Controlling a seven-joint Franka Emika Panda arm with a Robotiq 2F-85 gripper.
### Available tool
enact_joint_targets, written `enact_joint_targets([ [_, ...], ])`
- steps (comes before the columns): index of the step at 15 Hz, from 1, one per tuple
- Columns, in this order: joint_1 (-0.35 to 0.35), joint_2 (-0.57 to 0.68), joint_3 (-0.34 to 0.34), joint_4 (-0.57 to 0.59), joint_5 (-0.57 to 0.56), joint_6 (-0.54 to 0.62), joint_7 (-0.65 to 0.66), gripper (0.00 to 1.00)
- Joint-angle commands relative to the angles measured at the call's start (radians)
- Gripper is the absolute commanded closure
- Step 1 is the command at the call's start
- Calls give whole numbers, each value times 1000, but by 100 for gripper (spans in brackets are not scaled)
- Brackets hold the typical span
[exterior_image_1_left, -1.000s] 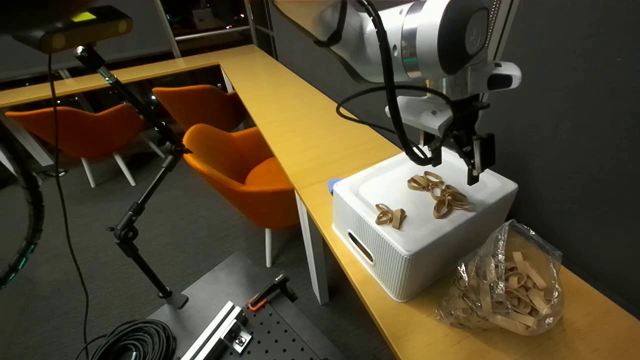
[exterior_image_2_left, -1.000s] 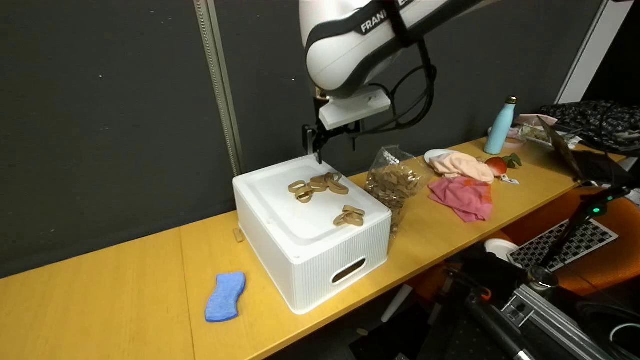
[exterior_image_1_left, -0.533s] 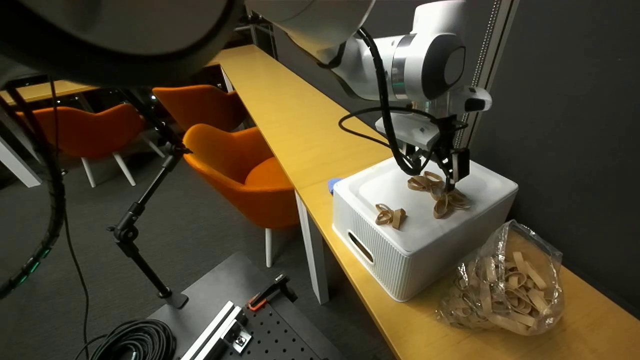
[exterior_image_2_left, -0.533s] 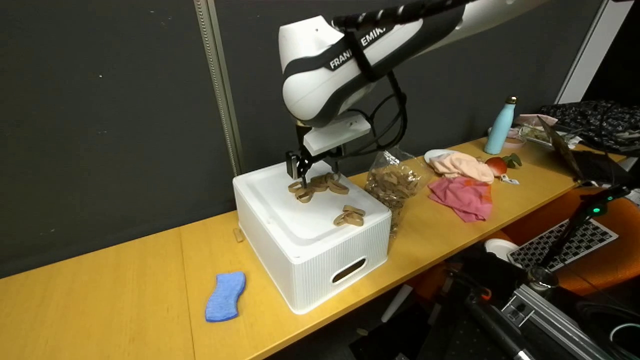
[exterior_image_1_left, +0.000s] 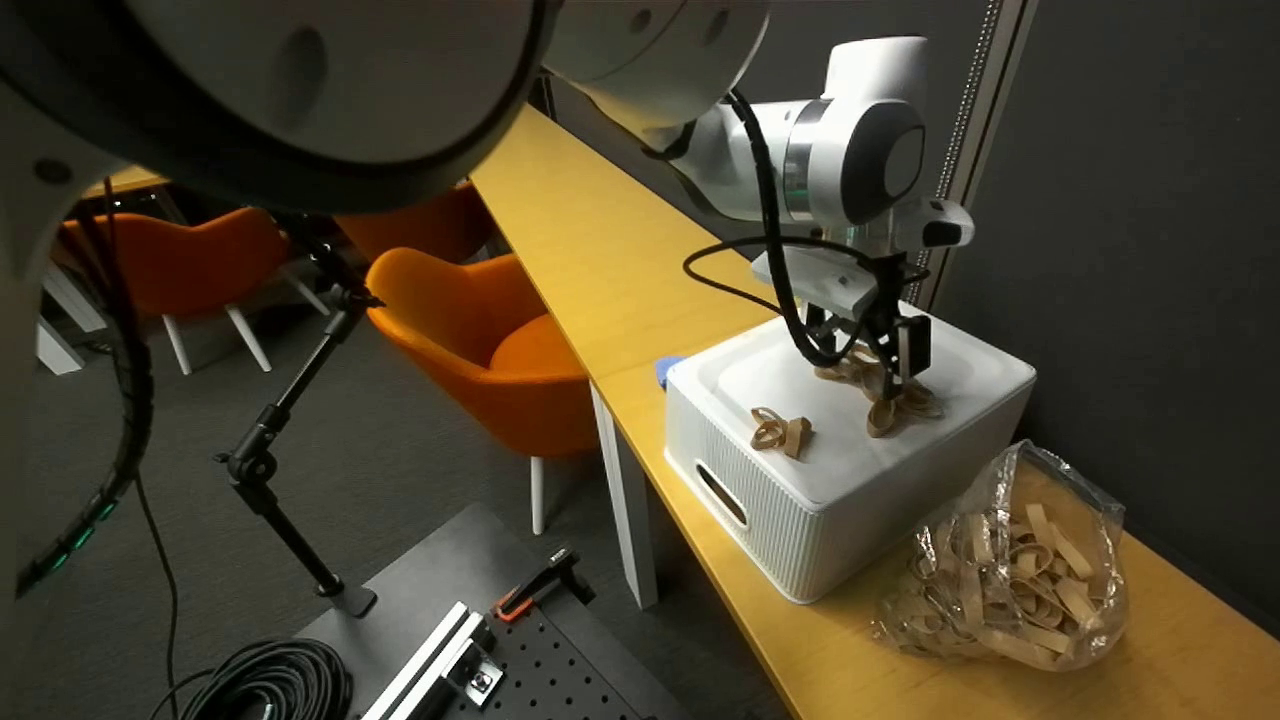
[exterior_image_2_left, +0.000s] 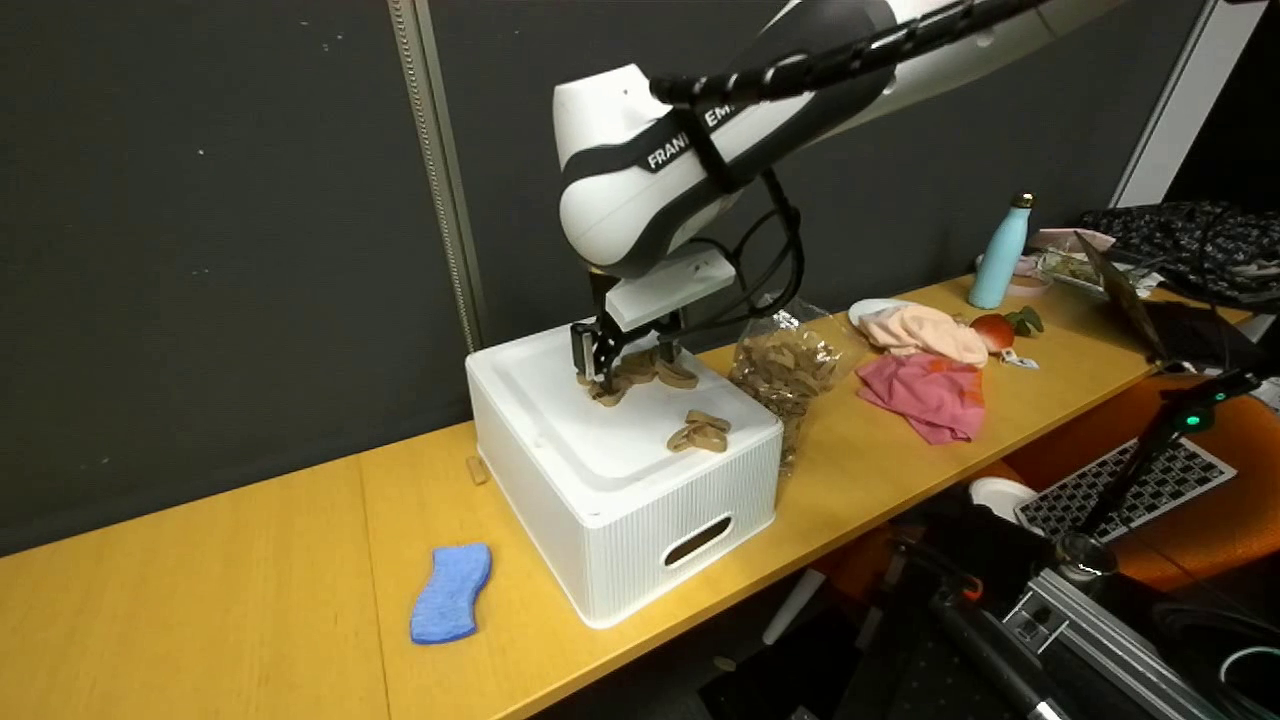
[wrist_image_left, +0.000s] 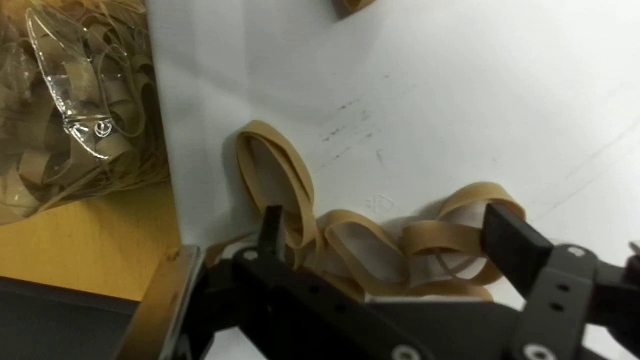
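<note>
My gripper (wrist_image_left: 384, 222) is open, with its two black fingers apart and pointing down. It also shows in both exterior views (exterior_image_1_left: 855, 352) (exterior_image_2_left: 636, 368). The fingers straddle a pile of tan rubber bands (wrist_image_left: 345, 216) on top of a white upturned box (wrist_image_left: 430, 110). One fingertip overlaps the loop at the pile's left in the wrist view, the other overlaps the loops at its right; contact cannot be told. Part of the pile (exterior_image_1_left: 883, 418) is hidden behind the gripper. A smaller cluster of bands (exterior_image_1_left: 783, 434) lies apart on the box, nearer its handle-hole side (exterior_image_2_left: 625, 570).
A clear bag of rubber bands (exterior_image_1_left: 1040, 585) stands on the wooden table (exterior_image_2_left: 250, 580) beside the box. A blue sponge (exterior_image_2_left: 450, 595) lies on the other side. Pink cloth (exterior_image_2_left: 930, 395), peach cloth (exterior_image_2_left: 920, 332) and a light-blue bottle (exterior_image_2_left: 1000, 255) are farther along. A dark wall (exterior_image_2_left: 250, 250) stands behind.
The arm has come down and across from above the box's far side, and the open fingers are now low around the larger pile. The bands, box and bag have not moved.
</note>
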Motion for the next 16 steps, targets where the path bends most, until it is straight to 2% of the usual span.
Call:
enact_joint_targets([
  [1,0,30,-7,40,19,-18,-26,0],
  [10,-6,37,-26,38,15,-20,-18,0],
  [12,-4,41,-29,37,13,-18,-16,28],
  [16,0,33,-27,37,13,-17,-16,57],
])
